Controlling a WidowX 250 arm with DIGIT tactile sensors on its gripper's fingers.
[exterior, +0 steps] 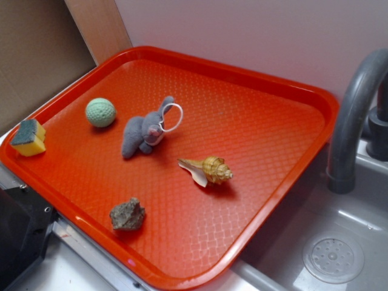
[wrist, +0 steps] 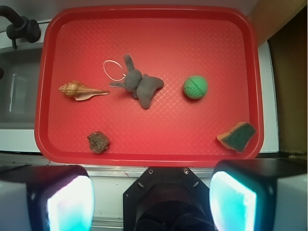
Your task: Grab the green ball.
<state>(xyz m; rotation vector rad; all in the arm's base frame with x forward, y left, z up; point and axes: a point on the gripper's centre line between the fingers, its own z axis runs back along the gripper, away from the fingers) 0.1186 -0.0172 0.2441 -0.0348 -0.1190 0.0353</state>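
Observation:
The green ball (exterior: 100, 112) is a small mint-green knit sphere lying on the red tray (exterior: 254, 103), left of the grey plush bunny (exterior: 145, 130). In the wrist view the green ball (wrist: 195, 87) sits right of the bunny (wrist: 139, 85), far above my gripper (wrist: 151, 199). The gripper hangs high over the tray's near edge, its two pale pads wide apart with nothing between them. The exterior view does not show the gripper.
A yellow sponge with a dark green top (exterior: 28, 137) lies at the tray's left corner. A seashell (exterior: 208, 170) and a brown rock (exterior: 127, 215) also lie on the tray. A grey faucet (exterior: 351, 115) and sink drain (exterior: 333, 259) stand to the right.

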